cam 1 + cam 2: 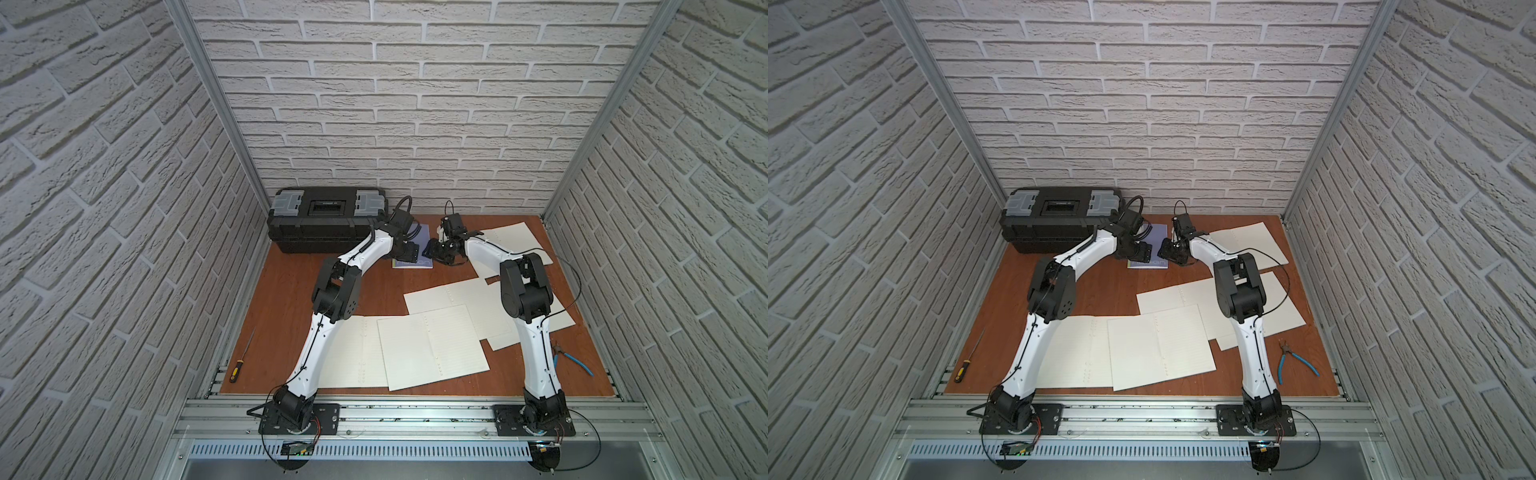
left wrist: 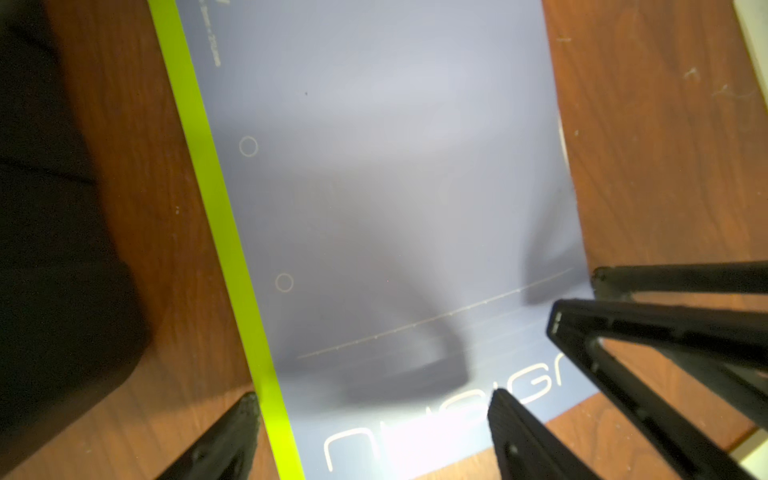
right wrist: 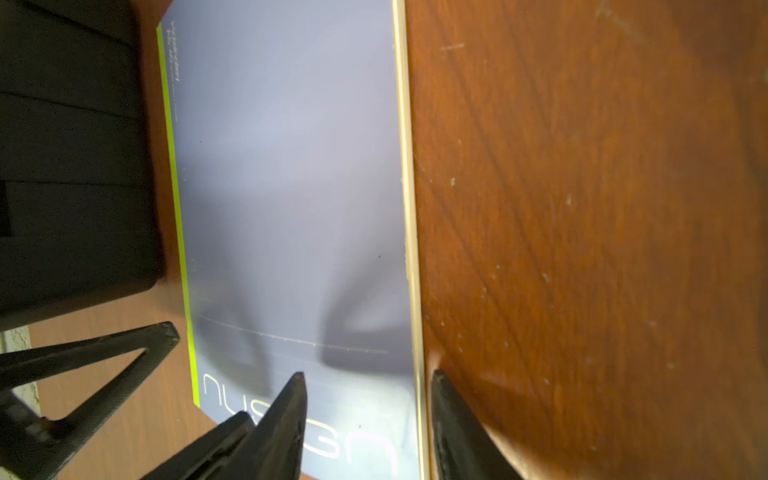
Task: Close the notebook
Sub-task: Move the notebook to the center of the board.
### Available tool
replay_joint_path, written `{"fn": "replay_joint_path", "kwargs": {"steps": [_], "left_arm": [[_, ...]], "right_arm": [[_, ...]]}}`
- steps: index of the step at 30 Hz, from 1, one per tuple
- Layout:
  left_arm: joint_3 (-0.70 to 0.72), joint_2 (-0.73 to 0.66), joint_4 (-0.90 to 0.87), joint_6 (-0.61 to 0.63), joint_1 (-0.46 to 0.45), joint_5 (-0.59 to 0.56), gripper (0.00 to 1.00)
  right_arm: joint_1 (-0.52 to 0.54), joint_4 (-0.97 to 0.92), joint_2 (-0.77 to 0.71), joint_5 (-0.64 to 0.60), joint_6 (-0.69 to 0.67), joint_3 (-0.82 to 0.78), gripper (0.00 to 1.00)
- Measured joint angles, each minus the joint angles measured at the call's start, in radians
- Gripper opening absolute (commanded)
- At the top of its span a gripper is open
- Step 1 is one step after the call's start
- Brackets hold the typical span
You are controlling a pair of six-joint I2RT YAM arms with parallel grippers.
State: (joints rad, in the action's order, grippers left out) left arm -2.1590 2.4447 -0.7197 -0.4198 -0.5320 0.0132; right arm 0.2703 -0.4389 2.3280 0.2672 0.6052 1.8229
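Observation:
The notebook lies flat on the wooden table with its blue-grey cover down over the pages. A lime-green strip runs along its spine. My left gripper hovers open just above the cover's lettered end, with one fingertip beyond the green strip. My right gripper is open too. It straddles the cream page edge, one fingertip over the cover and one over bare table. Neither holds anything.
A black toolbox stands against the back wall just left of the notebook. Several loose lined sheets cover the middle and right of the table. A screwdriver lies front left, blue-handled pliers front right.

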Motion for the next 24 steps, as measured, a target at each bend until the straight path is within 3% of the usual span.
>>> {"fn": "replay_joint_path", "kwargs": {"steps": [12,24], "left_arm": [[0.076,-0.14,0.007,-0.001,-0.021,-0.047,0.87],[0.35,-0.311,0.058,-0.046,-0.073,-0.062,0.87]], "right_arm": [[-0.01,-0.055,-0.023,-0.02,-0.037,-0.005,0.54],[-0.02,-0.069,-0.268,-0.054,-0.087,-0.227,0.55]]}}
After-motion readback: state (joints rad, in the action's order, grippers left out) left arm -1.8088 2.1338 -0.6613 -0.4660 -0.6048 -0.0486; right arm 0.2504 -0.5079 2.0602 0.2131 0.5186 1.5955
